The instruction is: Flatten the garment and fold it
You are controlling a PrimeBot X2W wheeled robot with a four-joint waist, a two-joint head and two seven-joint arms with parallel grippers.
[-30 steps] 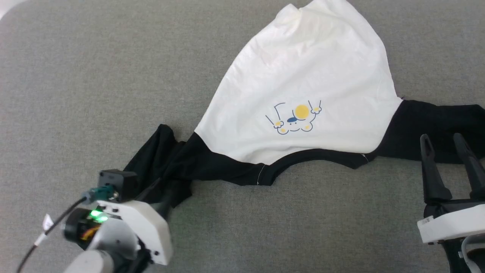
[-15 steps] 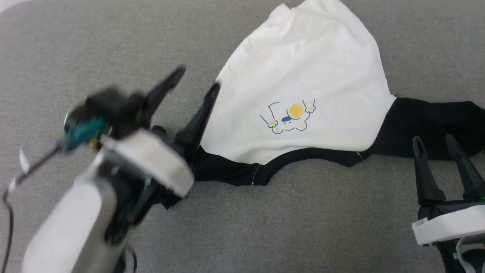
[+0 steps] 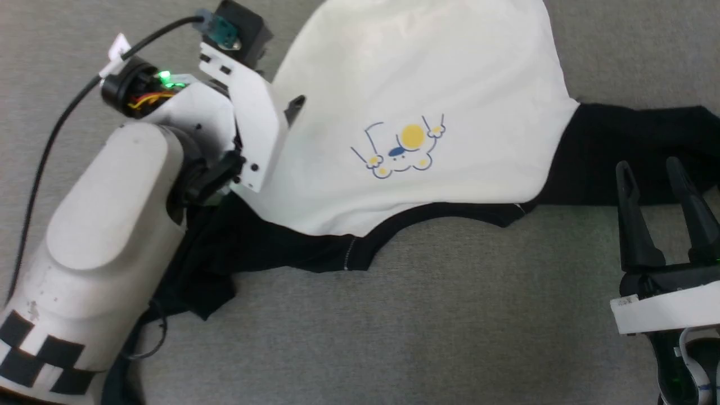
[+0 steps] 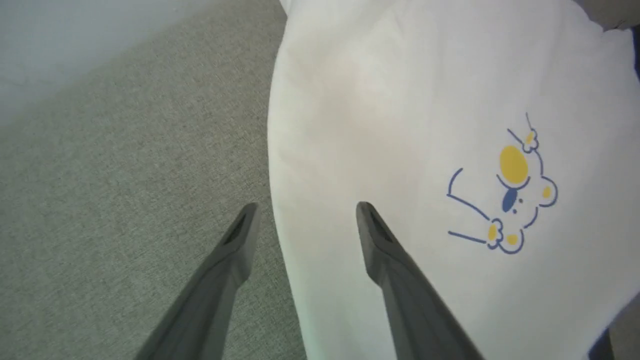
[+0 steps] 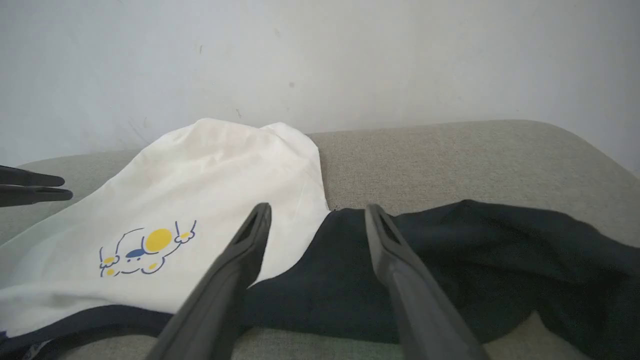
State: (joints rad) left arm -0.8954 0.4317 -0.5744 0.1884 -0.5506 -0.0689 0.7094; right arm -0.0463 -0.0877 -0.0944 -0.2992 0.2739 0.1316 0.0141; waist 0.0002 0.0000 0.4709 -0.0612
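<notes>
You have a grey woven surface (image 3: 394, 337) under everything, and in the right wrist view a plain pale wall (image 5: 320, 60) rises behind its far edge. The shirt (image 3: 439, 67) lies front up across the upper middle of the head view, white body spreading toward the top and black collar (image 3: 394, 230) nearest you. Its print (image 3: 400, 147) sits mid-frame. One black sleeve (image 3: 635, 146) stretches to the right edge; the other (image 3: 214, 264) is bunched at lower left, partly under your left forearm (image 3: 107, 225).

That forearm slants up from the lower left corner. Your left gripper (image 4: 307, 207) is spread wide and empty. In its wrist view one finger is over the grey cloth and the other over the white body, straddling the shirt's side edge. They are above it, not touching it.

Your right gripper (image 3: 647, 165) stands at lower right, fingers pointing up the frame, wide apart and holding nothing, tips over the middle of the right sleeve.
</notes>
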